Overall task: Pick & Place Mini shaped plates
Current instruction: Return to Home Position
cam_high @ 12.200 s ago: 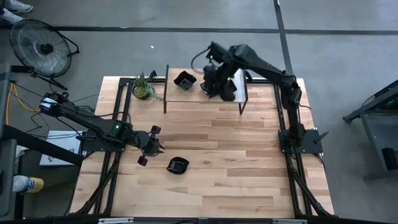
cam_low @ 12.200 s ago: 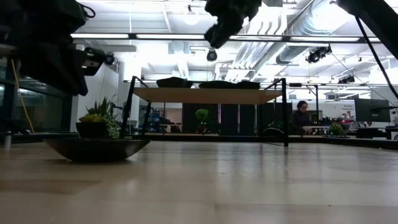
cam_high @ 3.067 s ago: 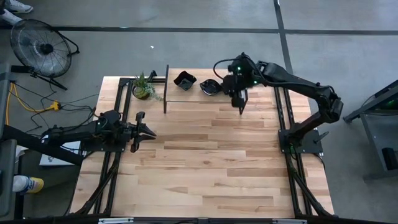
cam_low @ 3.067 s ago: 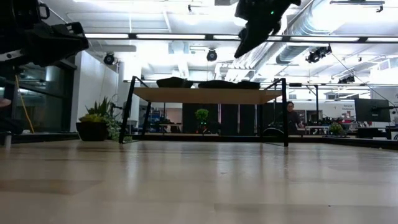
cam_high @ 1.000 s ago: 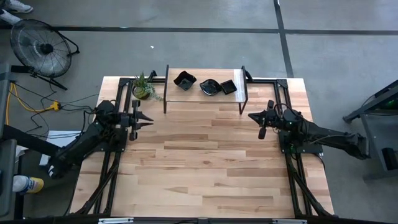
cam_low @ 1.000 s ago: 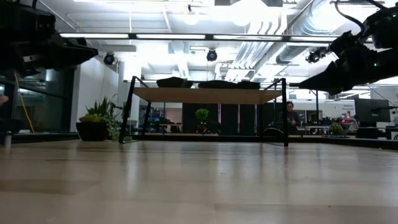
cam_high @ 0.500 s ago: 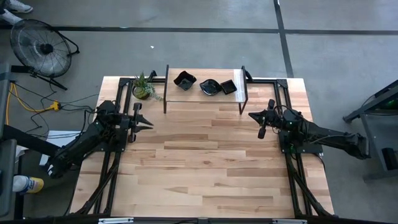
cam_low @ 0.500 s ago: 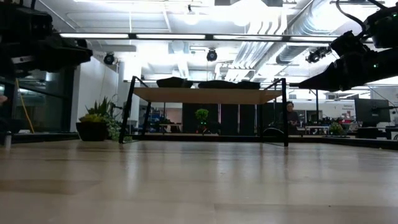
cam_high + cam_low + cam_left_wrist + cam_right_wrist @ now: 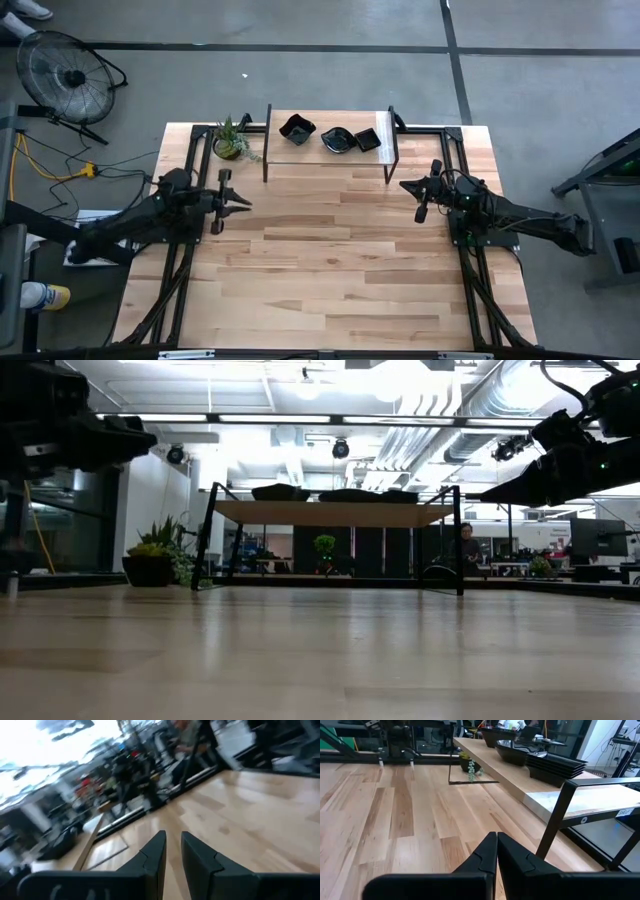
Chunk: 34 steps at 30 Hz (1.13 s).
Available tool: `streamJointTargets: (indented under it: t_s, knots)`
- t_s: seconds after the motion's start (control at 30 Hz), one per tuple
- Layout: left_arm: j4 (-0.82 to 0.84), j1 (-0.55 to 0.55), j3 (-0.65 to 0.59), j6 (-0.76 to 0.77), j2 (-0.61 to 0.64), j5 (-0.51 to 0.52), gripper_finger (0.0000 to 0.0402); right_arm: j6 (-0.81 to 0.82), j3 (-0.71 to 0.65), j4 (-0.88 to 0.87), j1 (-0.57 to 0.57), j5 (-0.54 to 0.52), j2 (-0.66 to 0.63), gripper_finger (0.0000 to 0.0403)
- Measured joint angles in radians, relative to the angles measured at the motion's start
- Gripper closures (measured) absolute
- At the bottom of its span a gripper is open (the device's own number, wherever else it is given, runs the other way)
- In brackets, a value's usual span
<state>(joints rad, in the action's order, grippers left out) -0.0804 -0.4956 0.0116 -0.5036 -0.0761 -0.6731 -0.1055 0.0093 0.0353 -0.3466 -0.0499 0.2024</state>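
Three black mini shaped plates (image 9: 297,128), (image 9: 337,140), (image 9: 367,140) rest on a raised wooden shelf (image 9: 330,152) at the table's far edge. The right wrist view shows them side-on, nearest a square plate (image 9: 555,766). My left gripper (image 9: 246,203) hovers at the table's left side, pointing level toward the right. Its fingers (image 9: 155,852) stand a narrow gap apart with nothing between them. My right gripper (image 9: 403,186) hovers at the right side, pointing left, shut and empty, its fingertips (image 9: 497,837) together.
A small potted plant (image 9: 230,140) stands at the far left, beside the shelf's dark posts (image 9: 266,160), (image 9: 392,165). The bare wooden table top (image 9: 330,260) spreads between the arms. A fan (image 9: 65,75) stands on the floor. A person (image 9: 465,545) sits far behind.
My left arm has swung about its base. Its gripper has gone toward the table's far edge and a little to the left, turning from slanting toward the far side to pointing straight right. The plates are now all on the shelf.
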Motion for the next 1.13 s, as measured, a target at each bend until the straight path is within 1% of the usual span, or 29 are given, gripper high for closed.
streamJointTargets:
  t_s: [0.07, 0.13, 0.2, 0.27, 0.37, 1.13]
  knots:
    - [0.000, 0.072, 0.000, 0.024, -0.001, 0.139, 0.0346, 0.000, 0.000, 0.000, 0.000, 0.000, 0.000, 0.0393]
    - [0.001, 0.126, 0.000, 0.030, 0.001, 0.250, 0.0346, 0.000, 0.000, 0.000, 0.000, 0.000, 0.000, 0.0392]
    - [0.004, 0.164, 0.000, 0.031, 0.001, 0.324, 0.0346, 0.000, 0.000, 0.000, 0.000, 0.000, 0.000, 0.0392]
    - [0.011, 0.186, 0.000, 0.032, 0.000, 0.363, 0.0346, 0.000, 0.000, 0.000, 0.000, 0.000, 0.001, 0.0391]
    - [0.010, 0.202, 0.000, 0.033, 0.001, 0.372, 0.0346, 0.000, 0.000, 0.000, 0.000, 0.000, 0.001, 0.0391]
    - [0.010, 0.202, 0.000, 0.034, 0.001, 0.372, 0.0346, 0.000, 0.000, 0.000, 0.000, 0.000, 0.001, 0.0391]
